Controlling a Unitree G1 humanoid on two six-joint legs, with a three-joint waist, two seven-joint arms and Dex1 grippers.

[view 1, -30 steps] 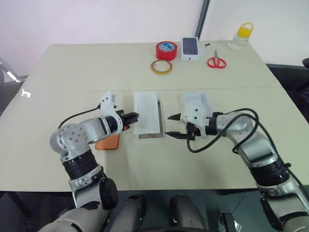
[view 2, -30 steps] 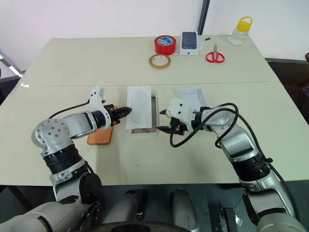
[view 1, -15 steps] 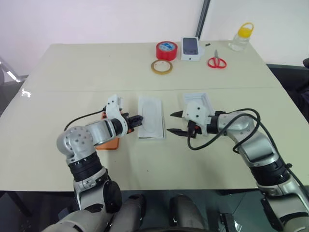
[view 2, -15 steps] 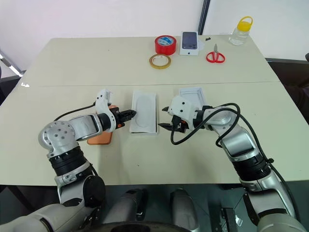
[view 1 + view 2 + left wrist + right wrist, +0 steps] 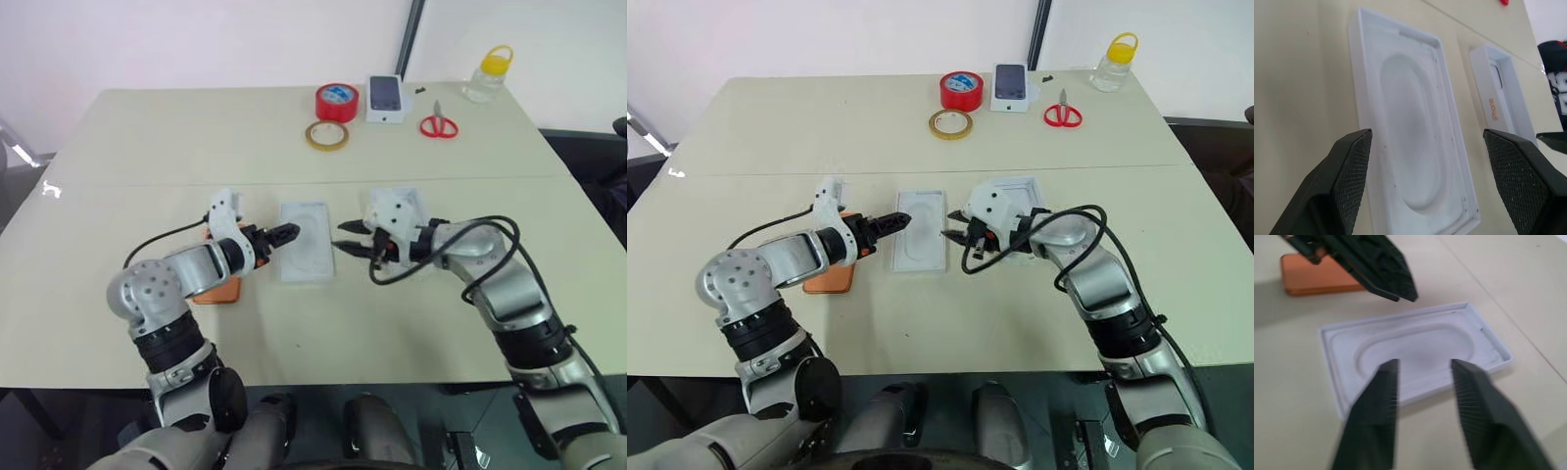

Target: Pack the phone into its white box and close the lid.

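Note:
A flat white insert (image 5: 306,253) with an oval recess lies level in the middle of the table. It covers the white box, of which I can pick out only a white rim (image 5: 1358,58). My left gripper (image 5: 290,234) hangs at the insert's left edge, open, with nothing between its fingers. At the right edge my right gripper (image 5: 343,247) has a narrow gap between its fingers, and nothing in it. The orange phone (image 5: 217,290) lies beneath my left forearm. The white lid (image 5: 1496,93) rests hollow side up behind the right gripper.
At the far edge stand a red tape roll (image 5: 337,102), a tan tape ring (image 5: 326,135), a small white box picturing a dark phone (image 5: 387,98), red scissors (image 5: 440,125) and a yellow-capped bottle (image 5: 488,76). Bare tabletop runs along the near edge.
My left gripper has opened. The right gripper has moved left to the insert and narrowed. The insert, earlier shifted off the box's brownish floor, now lies over it.

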